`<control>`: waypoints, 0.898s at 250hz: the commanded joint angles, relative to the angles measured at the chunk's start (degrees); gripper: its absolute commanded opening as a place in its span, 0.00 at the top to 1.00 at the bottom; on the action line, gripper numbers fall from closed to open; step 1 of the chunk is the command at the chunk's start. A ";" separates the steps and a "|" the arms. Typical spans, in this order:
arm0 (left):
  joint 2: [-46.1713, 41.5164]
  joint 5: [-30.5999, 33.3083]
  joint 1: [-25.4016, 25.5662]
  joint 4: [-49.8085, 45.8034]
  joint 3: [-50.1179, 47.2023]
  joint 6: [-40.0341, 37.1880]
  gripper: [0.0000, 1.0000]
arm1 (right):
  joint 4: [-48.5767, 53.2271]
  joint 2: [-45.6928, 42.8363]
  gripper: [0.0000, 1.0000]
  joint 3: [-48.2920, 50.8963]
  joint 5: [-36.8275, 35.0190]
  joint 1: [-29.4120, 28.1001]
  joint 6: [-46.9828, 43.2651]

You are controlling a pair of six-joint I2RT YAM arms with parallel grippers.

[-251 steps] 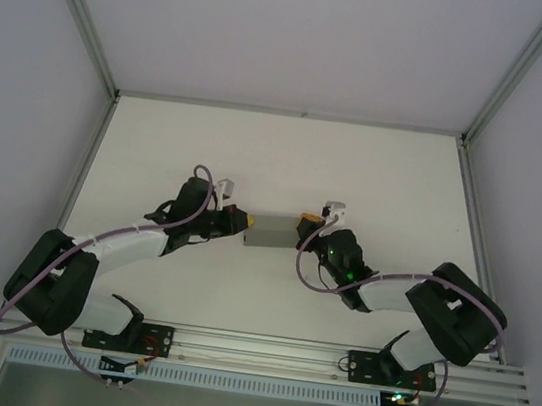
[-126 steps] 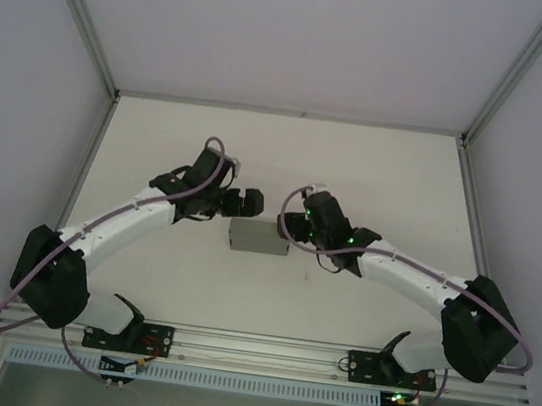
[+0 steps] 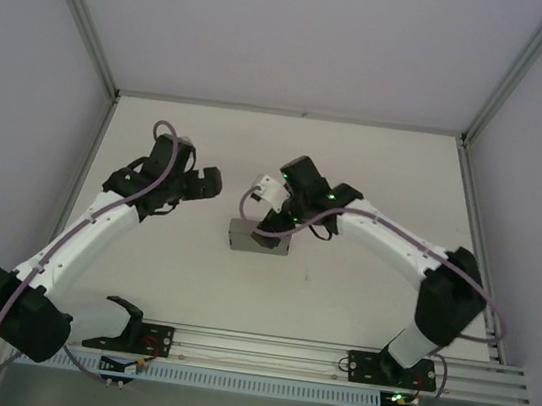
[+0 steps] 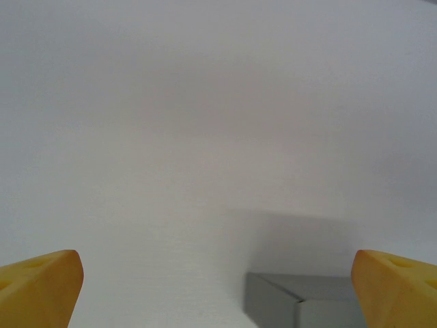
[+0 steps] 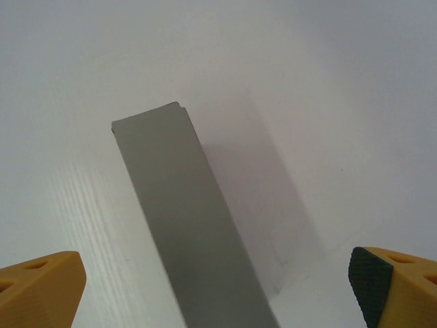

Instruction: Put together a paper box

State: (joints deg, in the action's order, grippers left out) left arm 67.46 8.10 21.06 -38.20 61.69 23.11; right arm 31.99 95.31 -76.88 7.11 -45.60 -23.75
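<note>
The paper box (image 3: 259,238) is a small closed grey card box lying flat on the white table (image 3: 376,177), free of both grippers. My left gripper (image 3: 208,182) hovers to the box's upper left, open and empty. In the left wrist view its yellow fingertips (image 4: 41,290) sit wide apart, with a corner of the box (image 4: 307,304) low between them. My right gripper (image 3: 277,219) hangs over the box's far edge, pointing down. The right wrist view has the gripper (image 5: 218,287) open above the long grey box (image 5: 184,212), not touching it.
An aluminium rail (image 3: 330,358) runs along the near table edge by the arm bases. Grey enclosure walls and metal posts (image 3: 115,90) border the table at the back and sides. The right arm's elbow (image 3: 451,289) stands over the right half.
The left gripper has drawn back to the left, away from the box. The right gripper has swung left and over the box. The box now lies free on the table.
</note>
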 commanded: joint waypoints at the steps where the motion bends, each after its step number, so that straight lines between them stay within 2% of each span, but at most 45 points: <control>1: -1.63 2.38 -1.39 -3.99 -2.62 0.62 0.00 | 10.12 5.28 0.00 -4.63 -0.11 -0.36 -13.27; 48: -2.31 2.74 -2.26 -5.02 -3.85 1.14 0.00 | 12.88 11.53 0.04 -9.54 -2.92 -0.81 -15.98; 76: -2.52 3.55 -2.50 -5.05 -4.11 1.14 0.00 | 10.84 13.54 0.11 -9.47 -8.08 -1.73 -16.06; 97: -2.52 4.04 -2.48 -5.00 -3.95 1.10 0.00 | 8.69 14.29 0.21 -8.68 -12.50 -2.45 -16.61; 120: -2.77 4.32 -2.52 -5.08 -3.96 0.95 0.00 | 5.71 13.76 0.27 -7.04 -13.50 -2.68 -17.19; 137: -3.31 4.59 -2.51 -5.16 -4.20 0.86 0.00 | 2.96 12.65 0.38 -5.52 -14.12 -2.82 -17.63; 162: -4.15 5.38 -2.52 -5.44 -4.79 0.94 0.00 | 1.04 11.47 0.39 -4.60 -16.04 -3.00 -18.09; 199: -4.75 7.49 -2.59 -5.74 -5.12 1.84 0.00 | -7.04 10.14 0.44 -1.19 -26.99 -3.33 -20.63; 225: -4.66 7.88 -2.60 -5.33 -5.35 2.33 0.00 | -15.47 9.60 0.44 2.58 -33.95 -3.44 -23.89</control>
State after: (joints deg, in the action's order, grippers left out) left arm 63.51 13.96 19.03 -42.19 57.34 24.38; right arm 27.42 107.24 -77.49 -16.38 -48.77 -43.11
